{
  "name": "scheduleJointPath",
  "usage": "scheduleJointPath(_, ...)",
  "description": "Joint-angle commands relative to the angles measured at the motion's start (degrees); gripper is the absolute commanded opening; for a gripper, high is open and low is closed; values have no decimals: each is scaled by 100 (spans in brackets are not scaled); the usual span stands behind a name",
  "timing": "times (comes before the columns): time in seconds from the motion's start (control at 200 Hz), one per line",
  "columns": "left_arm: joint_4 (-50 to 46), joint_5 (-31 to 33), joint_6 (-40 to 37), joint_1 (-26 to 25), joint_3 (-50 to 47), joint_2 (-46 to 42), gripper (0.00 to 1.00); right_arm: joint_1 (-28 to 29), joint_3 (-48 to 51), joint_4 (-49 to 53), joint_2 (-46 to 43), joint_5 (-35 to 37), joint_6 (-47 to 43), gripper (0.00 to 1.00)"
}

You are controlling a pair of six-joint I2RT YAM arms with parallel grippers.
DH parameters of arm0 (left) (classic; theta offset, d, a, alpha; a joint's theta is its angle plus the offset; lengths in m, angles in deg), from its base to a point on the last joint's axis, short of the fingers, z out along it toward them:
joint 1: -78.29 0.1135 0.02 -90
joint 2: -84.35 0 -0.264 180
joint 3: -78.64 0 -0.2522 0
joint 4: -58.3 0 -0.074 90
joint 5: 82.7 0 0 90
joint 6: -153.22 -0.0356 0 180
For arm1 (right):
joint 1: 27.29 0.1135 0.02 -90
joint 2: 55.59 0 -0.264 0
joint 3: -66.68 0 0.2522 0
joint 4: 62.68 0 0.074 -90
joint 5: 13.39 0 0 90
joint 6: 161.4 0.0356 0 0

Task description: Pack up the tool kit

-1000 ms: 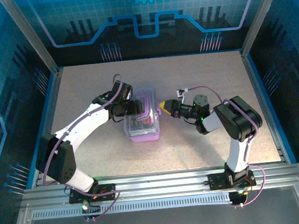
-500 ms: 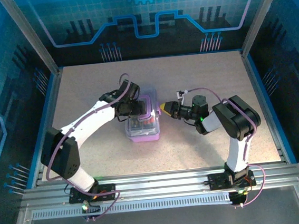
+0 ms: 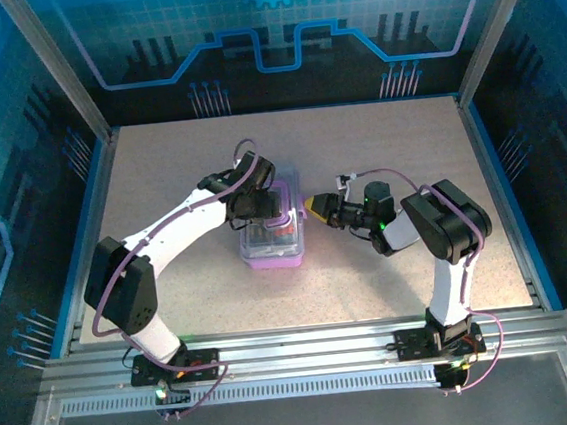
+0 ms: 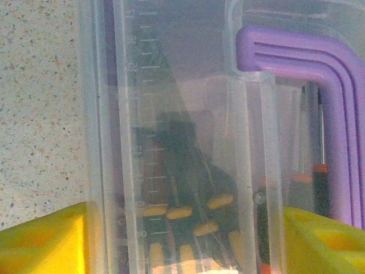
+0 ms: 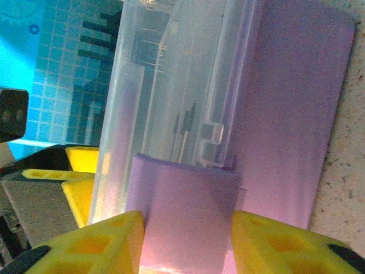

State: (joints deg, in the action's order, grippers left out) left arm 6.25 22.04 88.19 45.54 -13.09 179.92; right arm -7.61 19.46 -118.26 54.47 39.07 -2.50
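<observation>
The tool kit lies mid-table, purple base down, with its clear lid on top. Orange-black screwdrivers show through the lid, beside the purple handle. My left gripper reaches over the case's middle from the left. Its yellow fingers straddle the lid's left part. My right gripper meets the case's right side. There its fingertips press both edges of the purple latch flap, next to the purple base.
The speckled tabletop has bare room all round the case. Metal frame posts and blue walls border it. A rail with both arm bases runs along the near edge.
My left arm has swung right, tilting its gripper a little over the case. The right gripper has stayed at the case's right side.
</observation>
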Motion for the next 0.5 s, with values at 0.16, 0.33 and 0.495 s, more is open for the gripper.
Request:
scheduleJointPath(0.16,-549,-595,-95,5,-385,461,66,-2,-100,-48,90,-255,-82,54)
scheduleJointPath(0.33,-464,-681,-90,4,-396,497,67,17,-110,-558,225,-412,195,56)
scheduleJointPath(0.495,-450,-740,-97,5,-375,522,66,27,-57,-674,313,-426,211,55)
